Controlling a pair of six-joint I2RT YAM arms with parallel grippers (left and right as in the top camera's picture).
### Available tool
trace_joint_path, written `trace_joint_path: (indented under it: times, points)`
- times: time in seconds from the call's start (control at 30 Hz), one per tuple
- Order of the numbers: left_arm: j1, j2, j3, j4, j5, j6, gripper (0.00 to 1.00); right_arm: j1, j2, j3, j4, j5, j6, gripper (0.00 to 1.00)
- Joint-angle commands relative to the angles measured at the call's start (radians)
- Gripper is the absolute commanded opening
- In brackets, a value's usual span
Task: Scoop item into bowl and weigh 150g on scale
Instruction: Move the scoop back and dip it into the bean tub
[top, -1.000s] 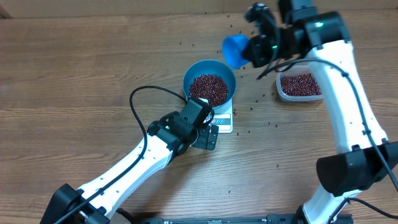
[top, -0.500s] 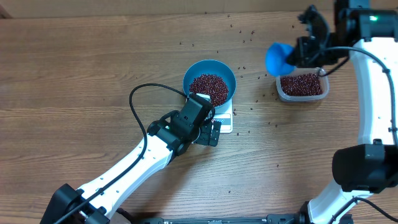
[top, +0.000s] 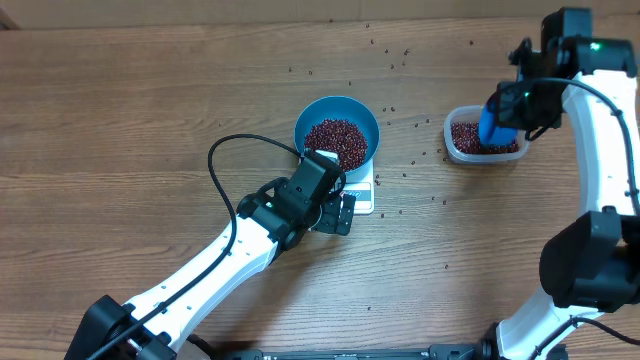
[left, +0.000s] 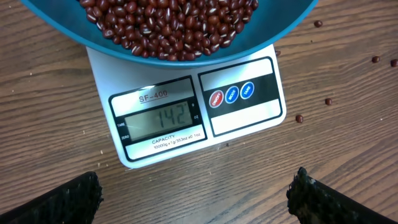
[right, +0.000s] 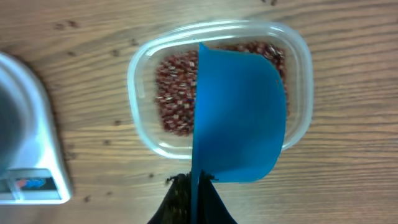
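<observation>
scoop over the tub, bowl of beans on the scale

we see the blue bowl (top: 304, 120) sitting on the white scale (left: 244, 127) near the middle of the wooden worktop (top: 120, 120), and the bowl holds a heap of dark red-brown beans (top: 336, 141). in the left wrist view the bowl overhangs the back of the scale. the display (left: 158, 118) on the front panel reads 142, with three small round buttons (left: 231, 95) just to its right. the left gripper (left: 198, 198) hovers just in front of the scale, spread wide with nothing in it; only its two dark fingertips (left: 68, 199) show, at the lower corners of that view.

off to the right, well apart from the scale, the clear plastic tub (right: 302, 74) lies on the worktop with more beans in it. the right gripper (right: 190, 200) is pressed together on the handle of the blue scoop (right: 239, 118), pinching it. the scoop hangs over the tub, its cup covering much of the tub's right half in the wrist view. we cannot tell whether the scoop touches the beans below it. loose beans (left: 299, 118) lie scattered on the worktop around the scale and between bowl and tub.
</observation>
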Motion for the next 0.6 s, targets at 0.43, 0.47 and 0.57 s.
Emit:
trace_joint_path:
  times: [0.43, 0.47, 0.57]
  points:
    - [-0.001, 0.000, -0.005, 0.003, -0.006, 0.009, 0.99, 0.005, -0.017, -0.253, 0.207, -0.141, 0.011, 0.04]
    - [-0.001, 0.000, -0.005, 0.003, -0.006, 0.009, 0.99, 0.005, -0.018, -0.251, 0.206, -0.151, 0.011, 0.04]
    - [-0.001, 0.000, -0.005, 0.003, -0.006, 0.009, 1.00, -0.014, -0.018, -0.235, 0.198, -0.229, 0.012, 0.04]
